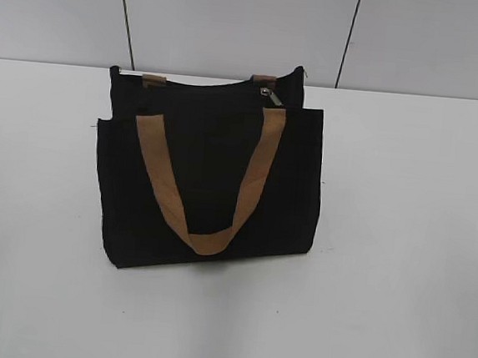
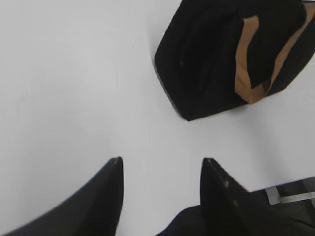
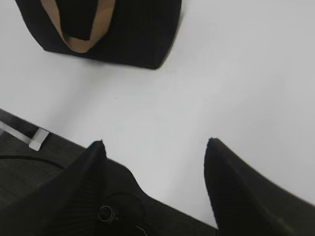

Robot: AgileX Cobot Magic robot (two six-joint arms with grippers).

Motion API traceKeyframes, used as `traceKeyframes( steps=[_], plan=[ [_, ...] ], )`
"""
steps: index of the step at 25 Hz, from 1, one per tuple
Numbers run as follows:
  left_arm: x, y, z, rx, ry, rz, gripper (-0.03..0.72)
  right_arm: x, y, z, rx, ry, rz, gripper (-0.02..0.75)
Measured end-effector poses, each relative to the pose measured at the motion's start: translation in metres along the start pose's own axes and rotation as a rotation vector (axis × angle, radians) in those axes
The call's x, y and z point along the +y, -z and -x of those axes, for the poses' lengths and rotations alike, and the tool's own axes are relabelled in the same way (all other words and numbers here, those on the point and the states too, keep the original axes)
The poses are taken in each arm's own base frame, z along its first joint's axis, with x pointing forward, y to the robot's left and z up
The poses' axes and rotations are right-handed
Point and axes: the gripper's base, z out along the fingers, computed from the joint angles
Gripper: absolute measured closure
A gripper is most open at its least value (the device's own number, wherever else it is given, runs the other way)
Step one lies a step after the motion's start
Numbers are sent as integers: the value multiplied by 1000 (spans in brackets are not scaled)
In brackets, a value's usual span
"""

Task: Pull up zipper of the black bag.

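The black bag [image 1: 214,177] stands upright on the white table [image 1: 397,285], with a tan handle [image 1: 206,218] hanging down its front. The zipper pull [image 1: 267,94] is a small silver tab at the right end of the bag's top edge. Neither gripper shows in the exterior view. My left gripper [image 2: 161,164] is open and empty over bare table, with the bag [image 2: 216,59] far ahead to the upper right. My right gripper [image 3: 155,147] is open and empty, with the bag [image 3: 123,34] ahead at the upper left.
The table's front edge and a dark floor with a metal bracket [image 3: 34,140] show in the right wrist view. The same edge shows at the lower right of the left wrist view [image 2: 290,194]. A grey panelled wall [image 1: 236,24] stands behind the table.
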Motion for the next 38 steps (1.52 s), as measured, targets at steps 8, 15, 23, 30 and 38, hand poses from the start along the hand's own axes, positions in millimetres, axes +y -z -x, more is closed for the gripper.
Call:
traceKeyframes(
  steps=[8, 15, 23, 30, 38],
  plan=[
    [6, 7, -40, -135, -16, -34, 307, -8, 13, -52, -89, -91, -181, 253],
    [7, 11, -44, -172, -20, -37, 310, -13, 14, -59, -137, -94, -237, 253],
    [7, 11, -44, -173, -21, -36, 313, -14, 14, -59, -135, -88, -251, 253],
    [7, 11, -44, -173, -22, -35, 313, -14, 14, -60, -135, -87, -254, 253],
    [6, 12, -45, -192, 69, 114, 313, -14, 14, -59, -139, -120, -304, 253]
  ],
)
